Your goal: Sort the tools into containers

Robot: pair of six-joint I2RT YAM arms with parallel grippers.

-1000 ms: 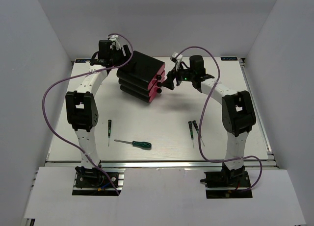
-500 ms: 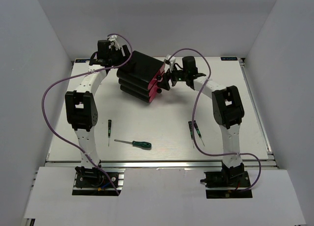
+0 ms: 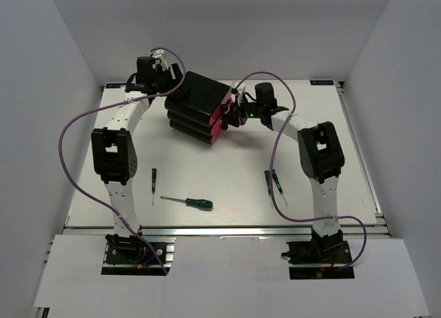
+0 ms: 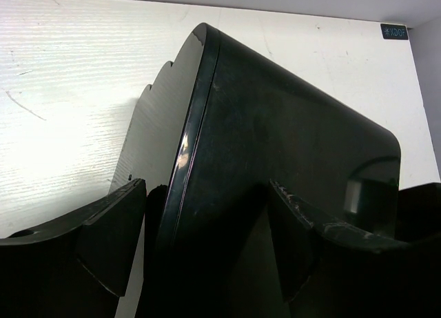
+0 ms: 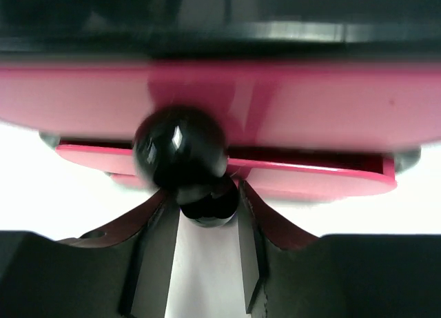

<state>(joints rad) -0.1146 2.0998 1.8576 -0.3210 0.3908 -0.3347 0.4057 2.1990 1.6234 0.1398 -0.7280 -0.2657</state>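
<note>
At the pink drawer (image 5: 331, 111) front, my right tool (image 5: 204, 214) pinches a black knob (image 5: 207, 202). My left tool (image 4: 205, 194) sits around the black box (image 4: 275, 125); I can't tell if it squeezes.

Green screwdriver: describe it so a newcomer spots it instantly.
From the black drawer box at the far side of the table, come toward the near edge. The green screwdriver lies flat left of centre, beside a thin black screwdriver; only it has a green handle.

White table (image 3: 227, 173); grey walls (image 3: 41, 56); small blue label (image 4: 393, 31) at table corner
</note>
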